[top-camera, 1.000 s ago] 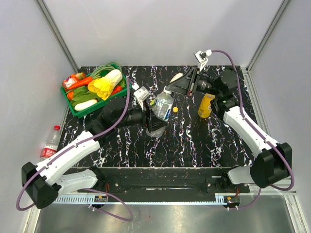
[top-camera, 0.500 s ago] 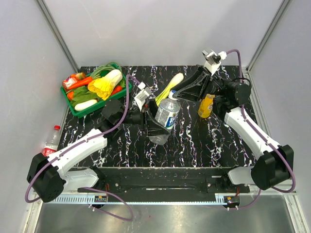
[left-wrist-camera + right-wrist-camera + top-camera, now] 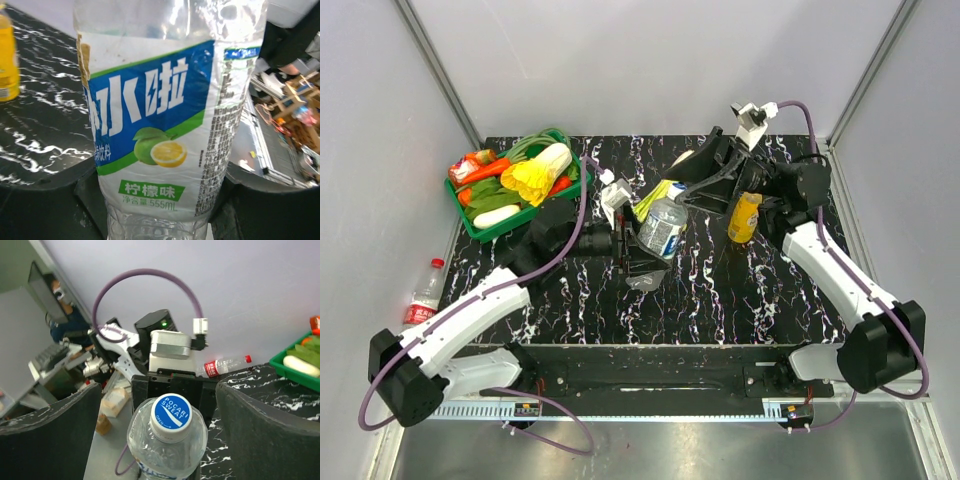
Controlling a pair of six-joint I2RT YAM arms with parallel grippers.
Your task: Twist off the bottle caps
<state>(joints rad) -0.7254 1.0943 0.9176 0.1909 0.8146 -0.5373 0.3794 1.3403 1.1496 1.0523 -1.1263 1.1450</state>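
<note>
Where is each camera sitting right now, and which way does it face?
Top external: above and behind the robot, looking down on the table; left arm and right arm meet at the blue-label bottle.
Left wrist: close against that bottle's label, orange-yellow bottle at the frame's edge; left jaws grip the bottle low.
Right wrist: facing the bottle's cap head-on, left arm behind; right jaws open either side.
Shared: all three show that bottle; right wrist and top both show the red-label bottle.
</note>
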